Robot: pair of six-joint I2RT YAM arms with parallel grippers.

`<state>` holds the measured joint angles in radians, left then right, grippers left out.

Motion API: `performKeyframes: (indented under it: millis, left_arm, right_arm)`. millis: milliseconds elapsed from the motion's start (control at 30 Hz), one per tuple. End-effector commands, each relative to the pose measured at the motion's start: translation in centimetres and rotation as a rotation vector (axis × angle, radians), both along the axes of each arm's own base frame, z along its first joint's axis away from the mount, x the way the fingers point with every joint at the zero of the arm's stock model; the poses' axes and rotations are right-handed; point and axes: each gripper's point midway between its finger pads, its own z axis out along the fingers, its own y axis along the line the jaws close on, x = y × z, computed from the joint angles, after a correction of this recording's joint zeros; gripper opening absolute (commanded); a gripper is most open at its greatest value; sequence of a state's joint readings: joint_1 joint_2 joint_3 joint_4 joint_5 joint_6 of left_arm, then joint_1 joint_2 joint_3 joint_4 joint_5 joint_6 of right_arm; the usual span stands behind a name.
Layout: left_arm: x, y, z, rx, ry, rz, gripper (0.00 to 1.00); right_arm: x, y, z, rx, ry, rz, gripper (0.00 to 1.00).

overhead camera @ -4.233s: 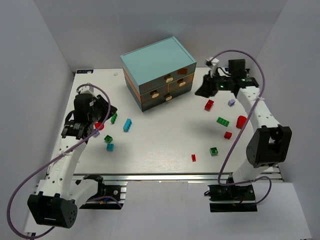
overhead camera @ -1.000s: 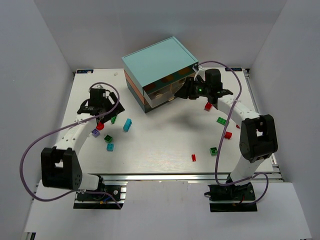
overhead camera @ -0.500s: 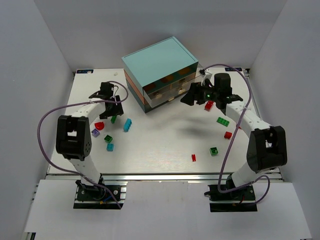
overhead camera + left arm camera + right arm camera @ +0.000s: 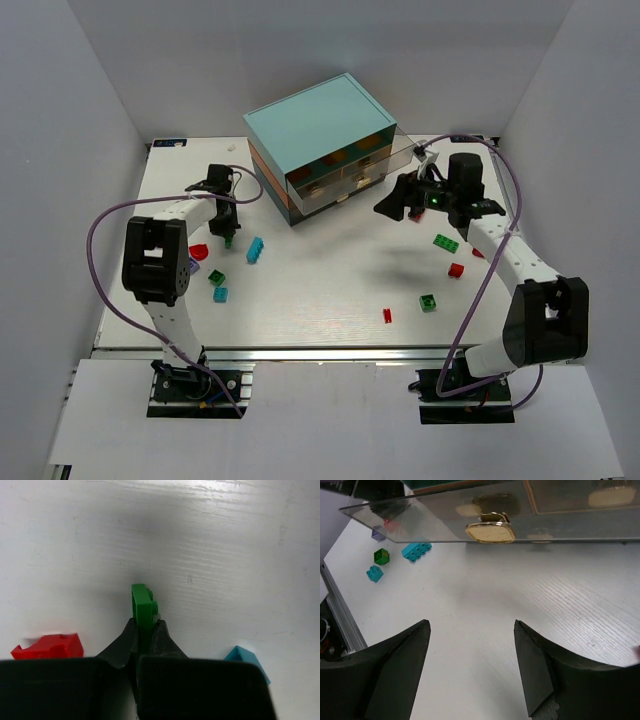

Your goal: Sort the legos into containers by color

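The left pincer [image 4: 146,625] pinches the green brick [image 4: 142,605] by its flat sides; it is probably light, stiff and slippery. The right pincer [image 4: 471,626] is spread.

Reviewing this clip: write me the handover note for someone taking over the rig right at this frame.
Left claw: shut on a green lego, low over the table's left side, beside a red lego.
Right claw: open and empty, facing the pulled-out clear drawer of the teal-topped chest.
Other bricks lie loose on the table, one cluster at left and more at right.
Done: one drawer open, one green lego gripped. No brick visibly in a drawer.
Left: drop the green one in, then sort all the others by colour.
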<state>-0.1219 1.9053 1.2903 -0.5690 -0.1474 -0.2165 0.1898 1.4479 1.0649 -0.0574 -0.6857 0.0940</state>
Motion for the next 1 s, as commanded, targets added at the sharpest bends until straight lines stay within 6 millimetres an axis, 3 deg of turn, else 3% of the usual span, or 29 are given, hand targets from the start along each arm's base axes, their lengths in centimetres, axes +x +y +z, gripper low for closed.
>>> performKeyframes:
  millis: [0,67,100,133,200,233,400,500,533,600,633,667,700,733,800,867,967]
  left_arm:
    - [1.2,-1.1,4.4,-0.026,-0.107,-0.033,0.0]
    - [2.0,-2.2,7.6,-0.069,-0.197,-0.057,0.0]
    - [2.2,-3.0,11.2,-0.115,-0.288,-0.079,0.0]
    - [2.1,-4.6,13.3,-0.205,-0.341,-0.116,0.0]
    - [2.1,-6.0,17.3,-0.287,-0.467,-0.162,0.0]
    - [1.4,-7.2,20.8,-0.358,-0.551,-0.203,0.0]
    - [-0.2,-11.7,28.4,-0.566,-0.71,-0.415,0.0]
    - [-0.5,-14.2,31.2,-0.656,-0.733,-0.512,0.0]
    - [-0.4,-15.0,32.3,-0.69,-0.757,-0.531,0.0]
    - [-0.4,-17.5,32.0,-0.759,-0.719,-0.604,0.0]
    - [-0.1,-18.4,33.5,-0.773,-0.74,-0.639,0.0]
    - [0.0,-19.3,33.5,-0.784,-0.722,-0.661,0.0]
    - [0.5,-21.2,31.9,-0.798,-0.668,-0.693,0.0]
    - [1.0,-21.9,33.4,-0.77,-0.704,-0.732,0.0]
    - [1.8,-23.9,31.0,-0.745,-0.622,-0.745,0.0]
    - [2.2,-24.8,31.5,-0.704,-0.625,-0.773,0.0]
    - [3.1,-25.8,29.9,-0.644,-0.593,-0.775,0.03]
  right_arm:
    - [-1.5,0.4,2.6,0.032,-0.102,0.131,0.72]
    - [-2.4,0.4,3.8,0.018,-0.184,0.249,0.65]
    - [-2.8,0.4,4.1,0.011,-0.211,0.289,0.6]
    - [-3.2,0.3,4.4,0.017,-0.229,0.332,0.39]
    - [-3.7,0.1,4.7,-0.02,-0.276,0.391,0.1]
    - [-3.6,-0.1,4.7,-0.03,-0.287,0.399,0.0]
    - [-4.7,-0.8,4.7,-0.039,-0.319,0.46,0.0]
    - [-5.1,-0.9,5.1,-0.026,-0.335,0.493,0.0]
    - [-5.6,-0.9,5.0,-0.019,-0.325,0.514,0.06]
    - [-5.6,-1.0,4.7,-0.009,-0.306,0.528,0.2]
    - [-5.8,-1.2,5.0,-0.001,-0.297,0.536,0.29]
    - [-5.9,-1.1,5.1,0.007,-0.292,0.547,0.33]
    - [-5.8,-1.2,4.7,0.012,-0.272,0.555,0.38]
    - [-5.6,-1.2,5.2,0.016,-0.28,0.562,0.45]
    - [-6.0,-1.5,4.7,0.015,-0.251,0.58,0.49]
    - [-6.1,-1.9,4.7,0.01,-0.25,0.582,0.51]
    - [-6.2,-2.5,4.5,-0.005,-0.259,0.569,0.56]
